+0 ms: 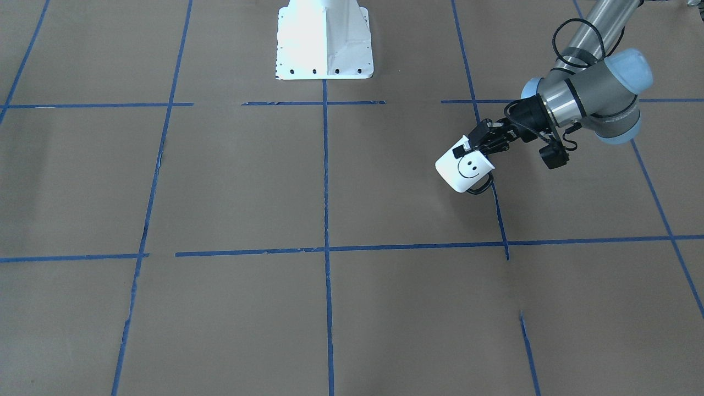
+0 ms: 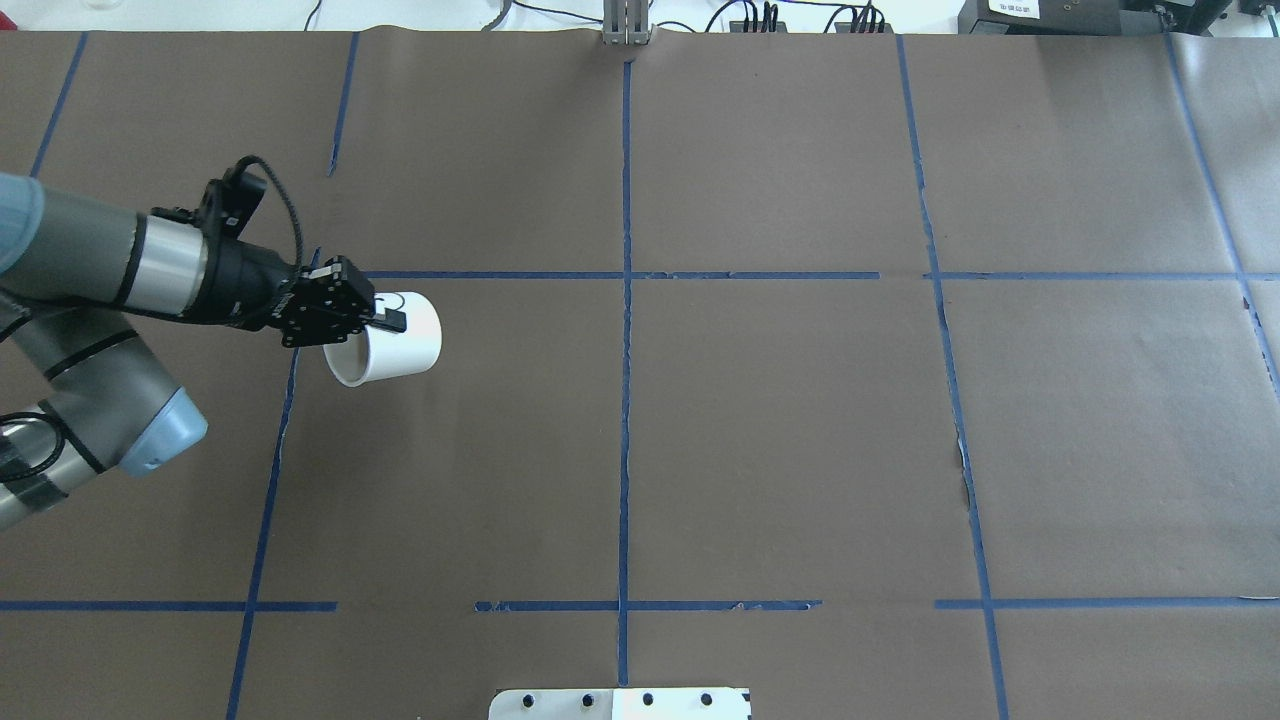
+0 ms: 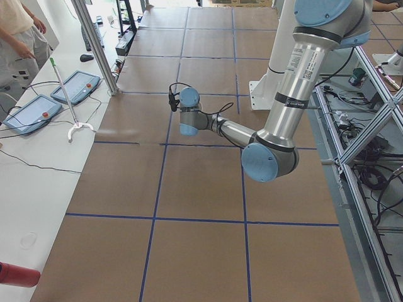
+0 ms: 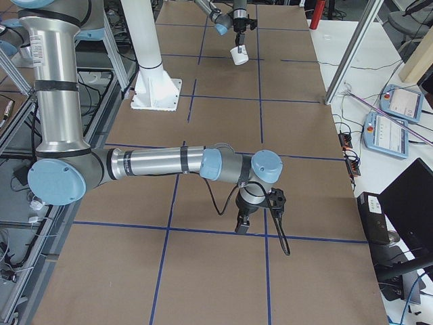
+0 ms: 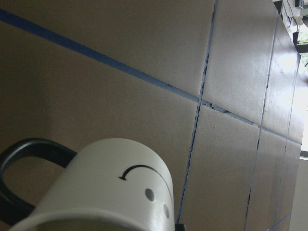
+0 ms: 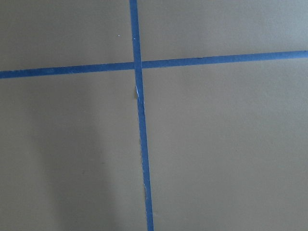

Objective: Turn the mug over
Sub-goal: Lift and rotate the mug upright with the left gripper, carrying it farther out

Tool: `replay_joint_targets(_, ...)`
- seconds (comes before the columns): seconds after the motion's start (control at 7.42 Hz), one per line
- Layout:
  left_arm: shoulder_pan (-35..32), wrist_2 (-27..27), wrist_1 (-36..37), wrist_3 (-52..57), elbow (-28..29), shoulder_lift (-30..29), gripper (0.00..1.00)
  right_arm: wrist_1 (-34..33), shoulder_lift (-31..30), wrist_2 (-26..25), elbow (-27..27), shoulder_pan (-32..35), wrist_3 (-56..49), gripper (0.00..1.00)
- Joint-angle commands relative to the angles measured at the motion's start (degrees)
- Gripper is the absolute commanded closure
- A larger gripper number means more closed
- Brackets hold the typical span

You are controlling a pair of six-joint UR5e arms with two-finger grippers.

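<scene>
Left gripper (image 1: 468,146) pinching the rim of the mug (image 1: 463,170); mug tilted nearly on its side, handle lowest, seemingly just off the table (image 1: 385,220). Risk: thin rim pinch on a smooth wall, so it may swivel or slip mid-turn. Right gripper (image 4: 241,225): wide open.

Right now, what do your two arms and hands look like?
The left arm and right arm are silver-grey tubes with light-blue joint caps and black bands. The upright link carries a printed label strip. The left hand and right hand are black and boxy, each with a black cable looping at the wrist.
</scene>
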Motion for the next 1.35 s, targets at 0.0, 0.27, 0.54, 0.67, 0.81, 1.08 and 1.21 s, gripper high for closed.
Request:
replay_joint_targets(0.0, 0.5, -0.6, 20.5, 6.8, -0.3, -8.9, 1.0, 0.0, 0.0, 0.0, 0.0, 0.0, 0.0, 0.0)
replay_joint_targets(0.27, 2.7, -0.5, 41.3, 16.9, -0.3, -15.8, 1.0, 0.0, 0.0, 0.0, 0.0, 0.0, 0.0, 0.0)
replay_joint_targets(0.54, 7.8, 0.2, 58.7, 21.7, 1.9, -24.0, 1.0, 0.0, 0.0, 0.0, 0.0, 0.0, 0.0, 0.0)
replay_joint_targets(0.67, 8.8, 0.2, 59.1, 21.6, 5.9, -26.1, 1.0, 0.0, 0.0, 0.0, 0.0, 0.0, 0.0, 0.0)
replay_joint_targets(0.81, 9.9, 0.2, 59.9, 21.6, 11.1, -29.8, 1.0, 0.0, 0.0, 0.0, 0.0, 0.0, 0.0, 0.0)
replay_joint_targets(1.08, 10.9, 0.2, 60.5, 21.1, 15.4, -33.5, 1.0, 0.0, 0.0, 0.0, 0.0, 0.0, 0.0, 0.0)
replay_joint_targets(1.21, 11.2, 0.3, 60.8, 21.0, 16.7, -34.1, 0.93, 0.0, 0.0, 0.0, 0.0, 0.0, 0.0, 0.0)
